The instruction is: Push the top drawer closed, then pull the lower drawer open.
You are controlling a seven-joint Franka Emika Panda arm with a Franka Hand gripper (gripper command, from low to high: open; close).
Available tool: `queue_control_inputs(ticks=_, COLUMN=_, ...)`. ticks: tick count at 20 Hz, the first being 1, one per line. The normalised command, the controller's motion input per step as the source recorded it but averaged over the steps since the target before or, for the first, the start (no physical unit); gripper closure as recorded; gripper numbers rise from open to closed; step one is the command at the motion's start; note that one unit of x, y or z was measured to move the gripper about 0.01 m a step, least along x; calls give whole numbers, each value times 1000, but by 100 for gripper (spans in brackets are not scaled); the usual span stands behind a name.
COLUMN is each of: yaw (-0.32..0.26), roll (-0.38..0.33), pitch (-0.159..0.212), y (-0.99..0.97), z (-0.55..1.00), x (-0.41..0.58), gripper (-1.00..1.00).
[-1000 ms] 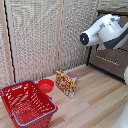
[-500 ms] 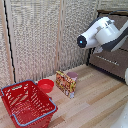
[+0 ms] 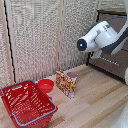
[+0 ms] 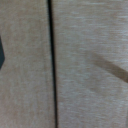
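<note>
The white Franka arm (image 3: 102, 36) is reaching in from the exterior view's right, its bulky wrist hanging in front of the dark brown cabinet (image 3: 114, 55) that is standing at the far right against the woven wall panels (image 3: 35, 35). The lower drawer (image 3: 107, 61) is showing below the arm as a dark front with a slim silver bar handle (image 3: 111, 60); it is looking somewhat drawn out, though that is hard to tell. The top drawer is sitting behind the arm and I cannot make out whether it is shut. The gripper itself is hidden in the exterior view, and the wrist view is showing mostly blurred beige panel with a dark seam; the jaws are standing wide open and are holding nothing.

On the wooden floor (image 3: 95, 100), well to the left, a red basket (image 3: 27, 102), a red bowl (image 3: 45, 85) and a snack box (image 3: 65, 82) are lying apart from the cabinet.

The likely risk: the two handles look alike, so the arm may be addressing the wrong drawer, or its fingers may be slipping off the thin bar.
</note>
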Motion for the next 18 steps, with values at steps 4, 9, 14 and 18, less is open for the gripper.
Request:
queue_control_inputs(ticks=4, yaw=-86, roll=101, pitch=54, y=-143, z=-433, x=20, gripper=-100)
queue_control_inputs(ticks=9, yaw=-91, roll=38, pitch=15, y=-267, z=-351, x=1, gripper=-100)
queue_control_inputs(ticks=14, yaw=-100, roll=-14, pitch=0, y=-393, z=-323, x=0, gripper=-100)
queue_control_inputs(ticks=18, yaw=-99, roll=-10, pitch=-1, y=-379, z=-298, x=42, gripper=-100)
